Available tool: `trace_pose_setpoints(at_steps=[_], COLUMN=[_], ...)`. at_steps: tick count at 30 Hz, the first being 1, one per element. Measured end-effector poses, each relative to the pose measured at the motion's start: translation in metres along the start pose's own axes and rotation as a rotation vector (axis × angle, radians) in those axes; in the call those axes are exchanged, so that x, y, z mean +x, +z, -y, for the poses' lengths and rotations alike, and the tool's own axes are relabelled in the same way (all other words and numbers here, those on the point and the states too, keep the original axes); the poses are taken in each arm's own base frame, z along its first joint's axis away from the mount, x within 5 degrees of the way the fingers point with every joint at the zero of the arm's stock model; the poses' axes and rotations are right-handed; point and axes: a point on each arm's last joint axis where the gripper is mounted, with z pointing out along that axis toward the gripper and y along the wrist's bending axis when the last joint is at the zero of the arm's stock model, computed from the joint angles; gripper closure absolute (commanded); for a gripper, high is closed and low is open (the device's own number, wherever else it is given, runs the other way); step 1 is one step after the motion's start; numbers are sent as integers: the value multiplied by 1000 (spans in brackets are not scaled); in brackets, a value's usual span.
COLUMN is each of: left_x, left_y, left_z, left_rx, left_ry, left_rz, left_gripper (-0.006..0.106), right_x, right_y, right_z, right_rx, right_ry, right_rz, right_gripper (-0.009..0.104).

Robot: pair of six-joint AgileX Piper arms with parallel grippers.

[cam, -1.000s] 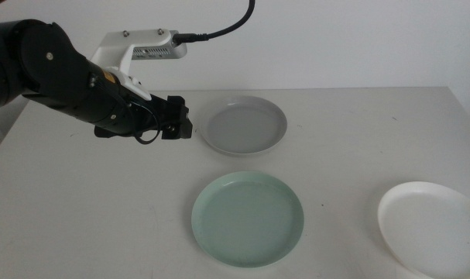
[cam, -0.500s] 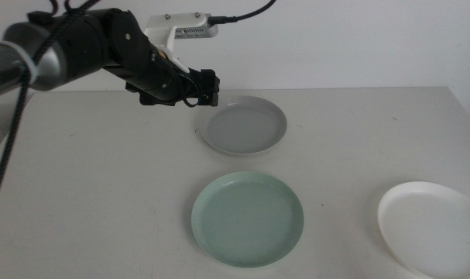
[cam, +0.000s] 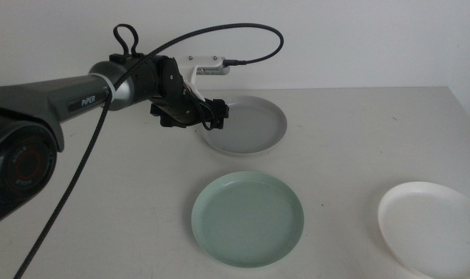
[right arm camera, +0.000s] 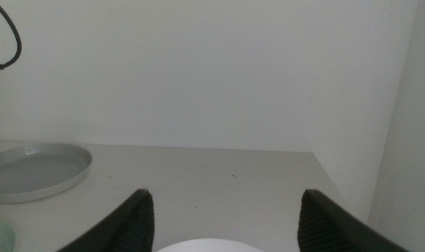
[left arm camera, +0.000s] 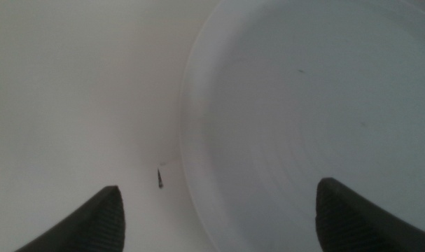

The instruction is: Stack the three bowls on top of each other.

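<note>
My left gripper [cam: 217, 113] hangs over the near-left rim of the grey bowl [cam: 246, 125], jaws spread wide; in my left wrist view one jaw stands over bare table [left arm camera: 72, 105] and the other over the grey bowl's [left arm camera: 303, 105] floor, so the rim runs between them; that straddle looks set for a pinch on the rim, though no contact shows yet.

The three bowls lie apart, none stacked: the grey one at the back of the table [cam: 103, 201], the mint green bowl [cam: 248, 218] nearer the front and centre, the white bowl [cam: 430, 229] at the front right, part cut by the frame edge.

My right gripper [right arm camera: 223, 231] waits high at the front right, jaws spread, the white bowl's [right arm camera: 206, 246] rim just showing between them; its wrist view also catches the grey bowl [right arm camera: 37, 170] across the table.

By my judgement the stacking has not begun; lifting the grey bowl by its low rim calls for a firm, level grip, since a shallow dish held at one edge may tilt or slip.
</note>
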Motion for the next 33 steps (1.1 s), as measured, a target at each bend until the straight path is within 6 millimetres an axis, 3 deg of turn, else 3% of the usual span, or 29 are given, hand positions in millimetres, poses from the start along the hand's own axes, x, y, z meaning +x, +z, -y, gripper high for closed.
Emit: trace_pose_setpoints(at_steps=[7, 11, 24, 29, 33], left_x=[6, 8, 8, 6, 2], left_y=[23, 30, 33, 30, 15], left_z=[-4, -6, -4, -3, 0], left_rx=[-6, -11, 10, 20, 21], left_ry=[-5, 2, -45, -59, -36], left_rz=[27, 39, 42, 48, 27], left_gripper=[-1, 8, 100, 100, 100], right_x=[0, 0, 0, 0, 0], right_y=[0, 0, 0, 0, 0], right_z=[0, 0, 0, 0, 0], right_rx=[0, 0, 0, 0, 0], right_ry=[0, 0, 0, 0, 0], right_rz=[0, 0, 0, 0, 0], right_gripper=[43, 43, 43, 43, 43])
